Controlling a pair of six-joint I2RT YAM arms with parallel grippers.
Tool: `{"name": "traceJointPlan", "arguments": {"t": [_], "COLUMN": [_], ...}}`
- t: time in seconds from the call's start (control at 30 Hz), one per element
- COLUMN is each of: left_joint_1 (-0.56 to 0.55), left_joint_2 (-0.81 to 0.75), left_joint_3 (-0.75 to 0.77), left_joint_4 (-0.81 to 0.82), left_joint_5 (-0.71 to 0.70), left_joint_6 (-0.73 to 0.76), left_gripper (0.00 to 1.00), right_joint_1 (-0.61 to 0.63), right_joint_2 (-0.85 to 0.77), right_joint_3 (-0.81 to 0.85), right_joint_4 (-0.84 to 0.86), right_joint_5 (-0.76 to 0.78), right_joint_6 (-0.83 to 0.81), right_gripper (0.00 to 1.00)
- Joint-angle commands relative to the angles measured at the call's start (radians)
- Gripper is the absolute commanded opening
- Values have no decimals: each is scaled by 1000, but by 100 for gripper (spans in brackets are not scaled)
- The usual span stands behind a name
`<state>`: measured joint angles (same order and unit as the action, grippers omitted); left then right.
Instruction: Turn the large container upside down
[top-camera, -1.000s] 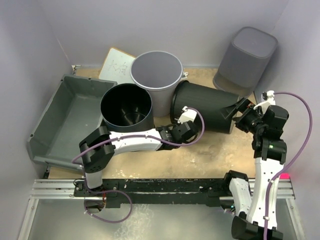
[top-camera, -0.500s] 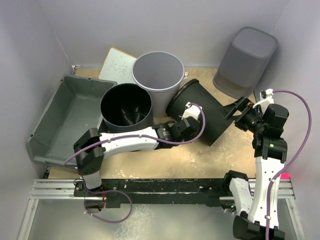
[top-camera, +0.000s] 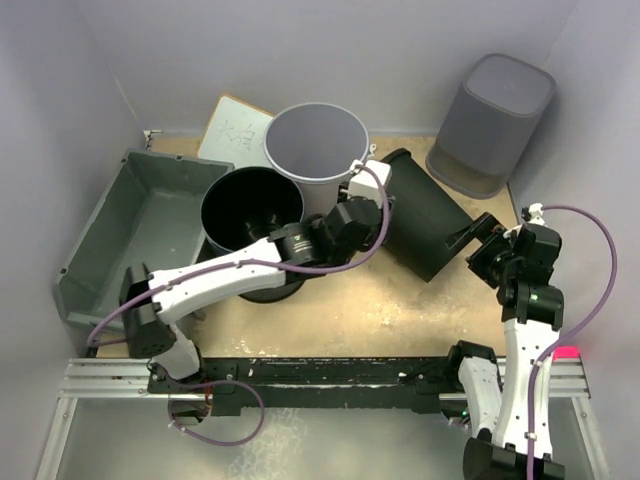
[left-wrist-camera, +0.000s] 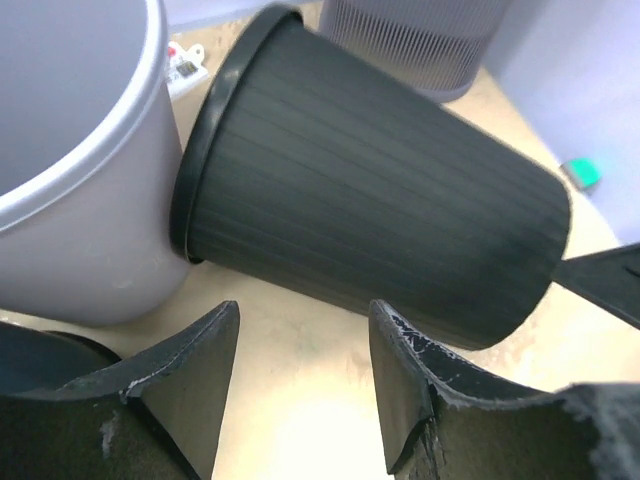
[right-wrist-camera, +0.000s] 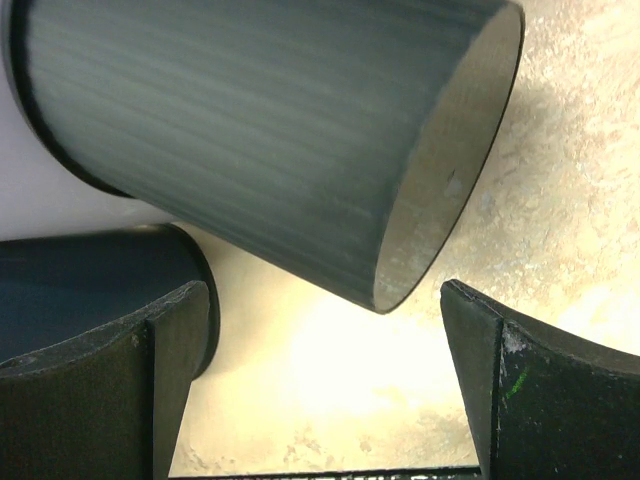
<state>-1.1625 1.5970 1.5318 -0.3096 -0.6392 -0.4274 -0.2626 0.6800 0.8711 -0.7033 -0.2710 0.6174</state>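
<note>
The large container (top-camera: 130, 235) is the black bucket lying on its side between my grippers. A wide grey tub is at the left, open side up and leaning against the left wall. It shows only in the top view, and neither gripper is near it. My left gripper (top-camera: 372, 215) is open and empty, just left of the black bucket (top-camera: 425, 225). In the left wrist view the left gripper (left-wrist-camera: 305, 320) sits below that bucket (left-wrist-camera: 380, 220). My right gripper (top-camera: 470, 245) is open and empty at the bucket's base. The right wrist view shows the right gripper (right-wrist-camera: 325, 300) just under the bucket's base (right-wrist-camera: 440, 170).
An upright black bucket (top-camera: 252, 215) and a light grey bucket (top-camera: 315, 150) stand between the tub and the fallen bucket. A tall dark-grey square bin (top-camera: 495, 120) stands at the back right. A white board (top-camera: 235, 130) leans at the back. Walls enclose three sides.
The fallen black bucket has swung round, its rim now toward the back against the light grey bucket. My left gripper moved back along with it. My right gripper shifted slightly nearer.
</note>
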Motion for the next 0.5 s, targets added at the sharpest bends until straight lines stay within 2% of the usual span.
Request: {"name": "traceJointPlan", "arguments": {"t": [0.0, 0.13, 0.3, 0.47], "left_joint_1": [76, 86, 95, 96], "left_joint_2": [132, 195, 286, 281], "left_joint_3": [200, 304, 473, 467], "left_joint_4": [-99, -109, -171, -145], "left_joint_5": [105, 128, 140, 187], "left_joint_6": [33, 65, 137, 156], "left_gripper": [52, 53, 55, 59], "right_joint_1": [0, -1, 1, 0], "right_joint_2": [-9, -9, -18, -32], "right_joint_3": [5, 2, -21, -36], "right_joint_4": [19, -4, -3, -2], "right_joint_5": [15, 71, 68, 50], "right_joint_6": [-22, -17, 11, -1], "right_gripper": [100, 100, 100, 100]}}
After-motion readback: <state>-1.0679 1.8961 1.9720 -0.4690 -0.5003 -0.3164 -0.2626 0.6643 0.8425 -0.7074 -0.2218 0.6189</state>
